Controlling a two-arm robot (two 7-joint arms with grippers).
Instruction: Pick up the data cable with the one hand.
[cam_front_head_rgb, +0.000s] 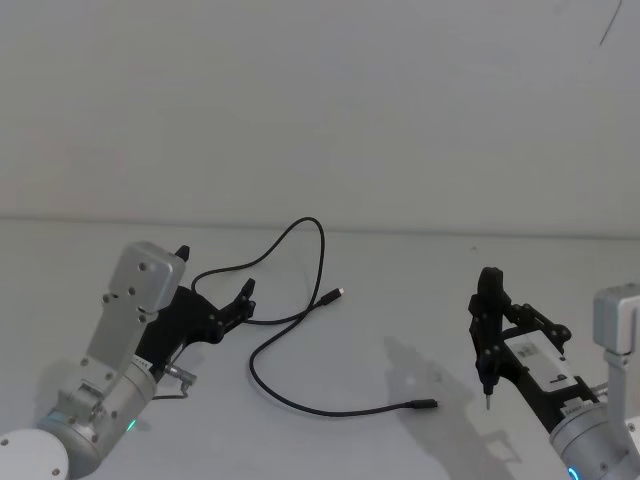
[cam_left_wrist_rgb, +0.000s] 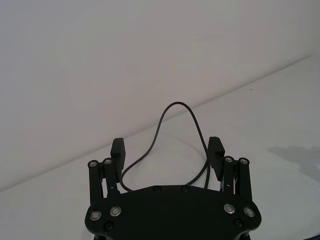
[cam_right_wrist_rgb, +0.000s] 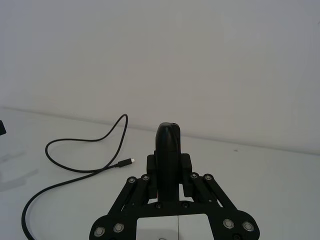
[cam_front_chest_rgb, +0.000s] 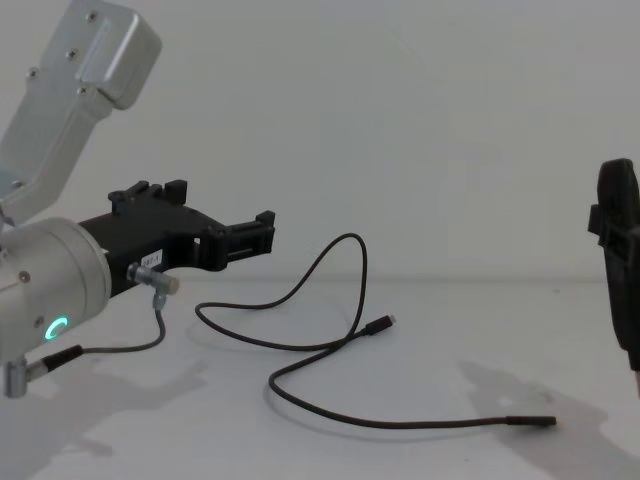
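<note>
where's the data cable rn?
The long thin black data cable lies curled on the white table, centre of the head view; its left loop is by the open black left gripper, the black right gripper farther off.

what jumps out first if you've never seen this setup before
The thin black data cable stands out most, snaking in loose loops across the middle of the white table. Next comes the left gripper, low on the table's left side, its jaws open over the cable's left part. The right gripper stands upright at the far right, jaws closed around a black tool, apart from the cable.
</note>
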